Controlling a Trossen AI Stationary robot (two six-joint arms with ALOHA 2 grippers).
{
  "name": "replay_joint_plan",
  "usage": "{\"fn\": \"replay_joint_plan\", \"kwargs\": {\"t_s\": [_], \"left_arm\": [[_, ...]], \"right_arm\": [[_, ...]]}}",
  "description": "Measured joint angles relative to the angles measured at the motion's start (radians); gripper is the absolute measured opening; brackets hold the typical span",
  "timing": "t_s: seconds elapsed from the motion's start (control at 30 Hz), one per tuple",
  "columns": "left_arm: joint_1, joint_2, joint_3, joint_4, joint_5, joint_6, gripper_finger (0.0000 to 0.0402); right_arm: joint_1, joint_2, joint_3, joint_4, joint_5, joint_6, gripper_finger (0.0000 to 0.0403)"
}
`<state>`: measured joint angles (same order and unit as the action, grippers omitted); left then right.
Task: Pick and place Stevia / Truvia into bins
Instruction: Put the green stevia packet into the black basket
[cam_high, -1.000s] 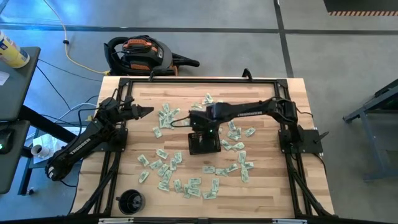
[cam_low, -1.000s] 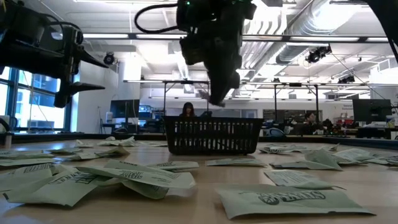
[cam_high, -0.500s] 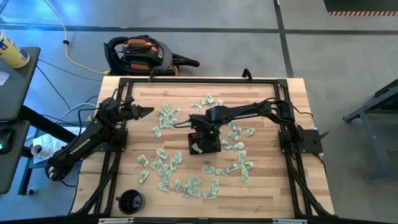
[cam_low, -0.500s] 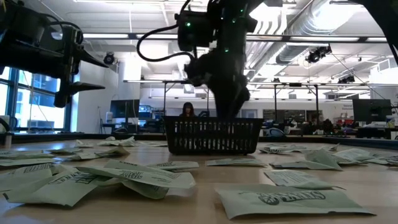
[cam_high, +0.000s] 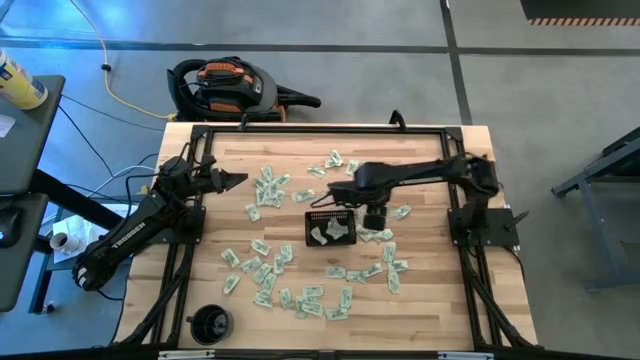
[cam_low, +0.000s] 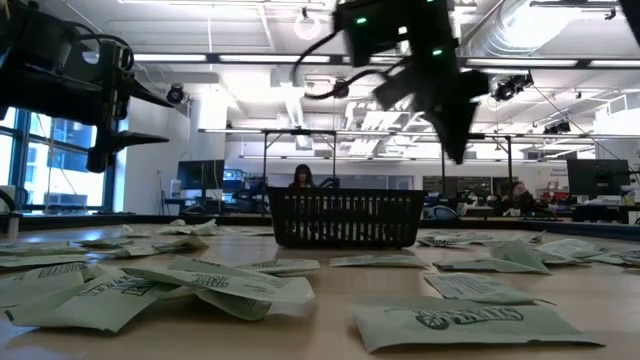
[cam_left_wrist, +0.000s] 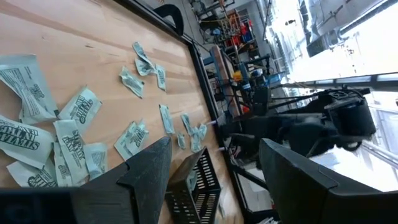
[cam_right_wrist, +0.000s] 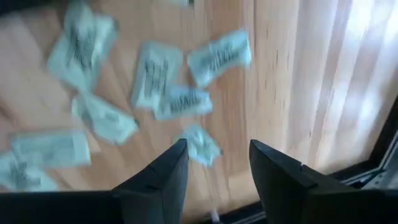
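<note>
Pale green and white Stevia sachets (cam_high: 262, 270) lie flat and scattered over the wooden table, and more of them (cam_right_wrist: 158, 74) show under my right gripper. The black mesh bin (cam_high: 312, 218) stands mid-table with a few sachets (cam_high: 322, 234) lying inside; in the low view the bin (cam_low: 345, 218) sits on the tabletop. My right gripper (cam_right_wrist: 217, 148) is open and empty. It hovers pointing down just right of the bin (cam_high: 373, 216), above loose sachets. My left gripper (cam_high: 238, 180) waits open and empty at the far left, well above the table (cam_left_wrist: 214, 146).
A round black cup (cam_high: 210, 323) stands at the near left corner. Black frame rails (cam_high: 320, 128) run around the table. A vacuum cleaner (cam_high: 225, 85) lies on the floor beyond the far edge. A person (cam_low: 302, 177) sits in the room behind.
My right gripper stood over the bin with a sachet at its fingertips and let it go. The sachet now lies in the bin. The gripper then swung toward the table's right edge, rose a little and tipped to point more steeply down.
</note>
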<state>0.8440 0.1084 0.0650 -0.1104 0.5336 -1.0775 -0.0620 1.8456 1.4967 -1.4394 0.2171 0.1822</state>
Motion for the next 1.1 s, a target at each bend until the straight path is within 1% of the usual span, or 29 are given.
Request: {"fn": "replay_joint_plan", "kwargs": {"t_s": [0.07, 0.2, 0.27, 0.33, 0.5, 0.63, 0.73, 0.9, 1.0, 1.1], "left_arm": [[0.0, 0.0, 0.0, 0.0, 0.0, 0.0, 0.0278], [0.0, 0.0, 0.0, 0.0, -0.001, 0.01, 0.0278], [0.0, 0.0, 0.0, 0.0, -0.002, 0.02, 0.0278], [0.0, 0.0, 0.0, 0.0, -0.011, 0.024, 0.0278], [0.0, 0.0, 0.0, 0.0, -0.047, 0.022, 0.0278], [0.0, 0.0, 0.0, -0.001, -0.077, 0.0, 0.0278], [0.0, 0.0, 0.0, -0.001, -0.1, -0.001, 0.0278], [0.0, 0.0, 0.0, -0.002, -0.122, -0.01, 0.0278], [0.0, 0.0, 0.0, -0.003, -0.137, -0.023, 0.0278], [0.0, 0.0, 0.0, -0.004, -0.148, -0.026, 0.0278]], "right_arm": [[-0.023, -0.088, -0.11, 0.05, -0.03, -0.004, 0.017], [-0.061, -0.245, -0.333, 0.118, -0.035, -0.047, 0.0181], [-0.071, -0.291, -0.408, 0.161, -0.071, -0.114, 0.0189], [-0.07, -0.312, -0.46, 0.207, -0.098, -0.192, 0.0199], [-0.067, -0.308, -0.541, 0.329, -0.102, -0.358, 0.0231], [-0.094, -0.288, -0.591, 0.421, -0.089, -0.392, 0.0252], [-0.119, -0.269, -0.622, 0.462, -0.097, -0.393, 0.026], [-0.158, -0.239, -0.67, 0.503, -0.104, -0.393, 0.0258], [-0.178, -0.222, -0.688, 0.523, -0.137, -0.393, 0.0251], [-0.195, -0.207, -0.692, 0.545, -0.178, -0.394, 0.0235]]}}
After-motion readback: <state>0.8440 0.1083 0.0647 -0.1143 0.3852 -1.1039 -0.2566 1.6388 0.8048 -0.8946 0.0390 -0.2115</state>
